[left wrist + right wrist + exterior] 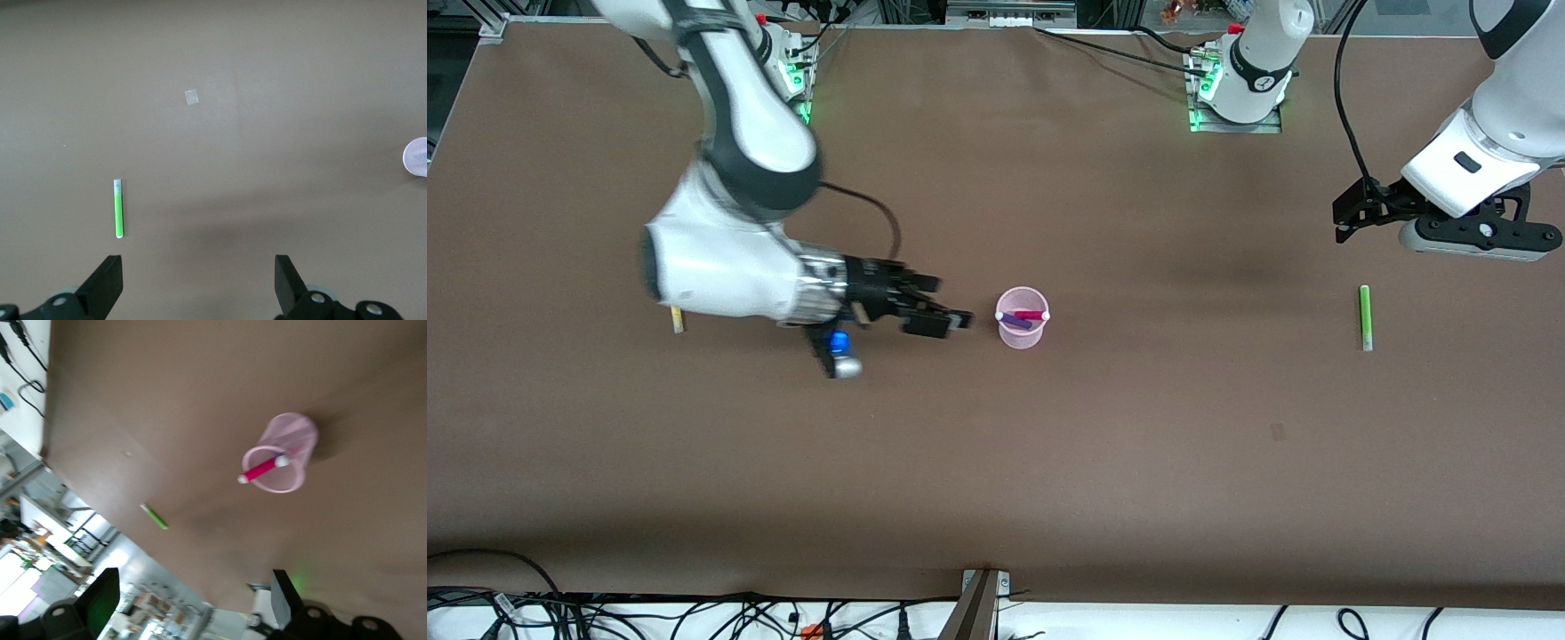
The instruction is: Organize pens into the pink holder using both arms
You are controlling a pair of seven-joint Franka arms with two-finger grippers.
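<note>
The pink holder point(1021, 331) stands upright mid-table with the magenta pen point(1032, 314) and the purple pen point(1014, 321) inside it. My right gripper point(951, 302) is open and empty, just beside the holder on the right arm's side. The right wrist view shows the holder point(292, 447), the magenta pen point(262, 469) and my right gripper point(193, 593). The green pen point(1364, 316) lies flat toward the left arm's end. My left gripper point(1341, 219) is open and empty, over bare table close to the green pen point(119, 209). The yellow pen point(678, 318) peeks out under the right arm.
A small pale patch point(192, 97) marks the table, nearer the front camera than the green pen point(154, 516). The holder's rim point(417, 155) shows at the edge of the left wrist view. Cables run along the table's front edge.
</note>
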